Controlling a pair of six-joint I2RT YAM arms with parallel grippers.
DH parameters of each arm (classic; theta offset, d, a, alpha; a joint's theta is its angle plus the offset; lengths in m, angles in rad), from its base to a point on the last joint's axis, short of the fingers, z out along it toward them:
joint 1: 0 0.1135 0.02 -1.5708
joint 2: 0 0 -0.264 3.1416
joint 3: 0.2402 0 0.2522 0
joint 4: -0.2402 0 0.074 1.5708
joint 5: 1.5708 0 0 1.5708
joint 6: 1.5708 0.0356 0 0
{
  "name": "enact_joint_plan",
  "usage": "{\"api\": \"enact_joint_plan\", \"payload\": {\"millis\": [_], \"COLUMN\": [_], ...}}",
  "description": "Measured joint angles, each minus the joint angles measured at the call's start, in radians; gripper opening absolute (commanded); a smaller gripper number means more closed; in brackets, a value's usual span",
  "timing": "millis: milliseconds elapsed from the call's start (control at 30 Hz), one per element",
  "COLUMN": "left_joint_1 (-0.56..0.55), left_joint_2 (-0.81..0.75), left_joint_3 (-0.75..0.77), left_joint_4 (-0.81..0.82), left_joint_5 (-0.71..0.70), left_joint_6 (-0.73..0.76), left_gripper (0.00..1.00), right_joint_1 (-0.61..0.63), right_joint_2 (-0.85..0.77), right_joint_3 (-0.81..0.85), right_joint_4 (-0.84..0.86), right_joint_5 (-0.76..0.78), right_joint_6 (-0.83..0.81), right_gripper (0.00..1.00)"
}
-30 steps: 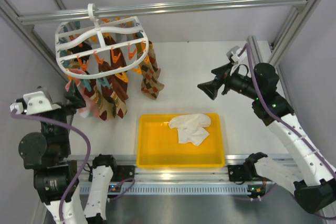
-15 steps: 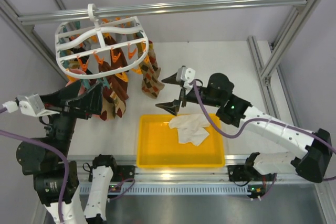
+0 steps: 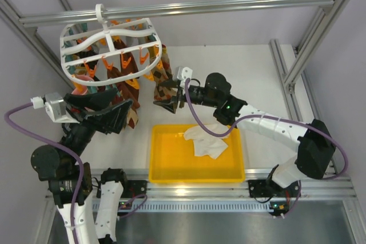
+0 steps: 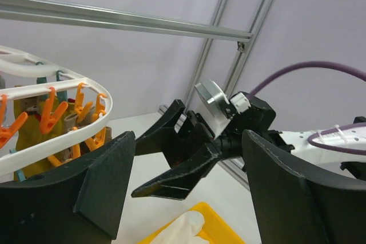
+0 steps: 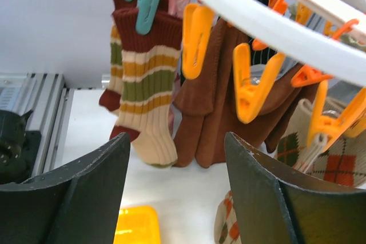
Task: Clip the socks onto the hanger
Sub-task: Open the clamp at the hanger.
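Overhead, hanger (image 3: 108,39) on aluminium rail (image 3: 229,5), white table (image 3: 229,67)

White right arm (image 3: 280,131) links, black joints, purple cable (image 4: 309,66), black wedge-shaped jaws, round silver wrist disc (image 4: 213,106)

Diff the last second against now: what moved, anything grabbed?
The right pincer swung left from the right side and now sits beside the hanger, open and empty. The left pincer reached right toward the hanger, also open. Nothing gripped or released. The cream socks remain in the yellow tray; hanger unmoved.
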Motion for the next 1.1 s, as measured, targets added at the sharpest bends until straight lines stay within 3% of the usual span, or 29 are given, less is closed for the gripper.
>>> {"api": "enact_joint_plan", "payload": {"millis": [533,767,833,967,1100], "left_joint_1": [0.000,0.000,0.000,0.000,0.000], "left_joint_2": [0.024,0.035,0.036,0.043,0.058], "left_joint_3": [-0.032,-0.064,-0.066,-0.066,-0.066], "left_joint_4": [0.069,0.072,0.073,0.073,0.072], "left_joint_5": [0.063,0.065,0.065,0.065,0.063], "left_joint_6": [0.027,0.027,0.027,0.027,0.022], "left_gripper": [0.79,0.78,0.78,0.75,0.69], "right_joint_1": [-0.116,-0.122,-0.121,-0.117,-0.116], "right_joint_2": [0.234,0.274,0.274,0.274,0.274], "right_joint_3": [0.228,0.276,0.280,0.280,0.280], "right_joint_4": [0.032,0.055,0.057,0.060,0.059], "right_joint_5": [-0.085,-0.168,-0.188,-0.216,-0.223], "right_joint_6": [0.090,0.111,0.111,0.111,0.108], "right_gripper": [0.62,0.55,0.51,0.22,0.11]}}
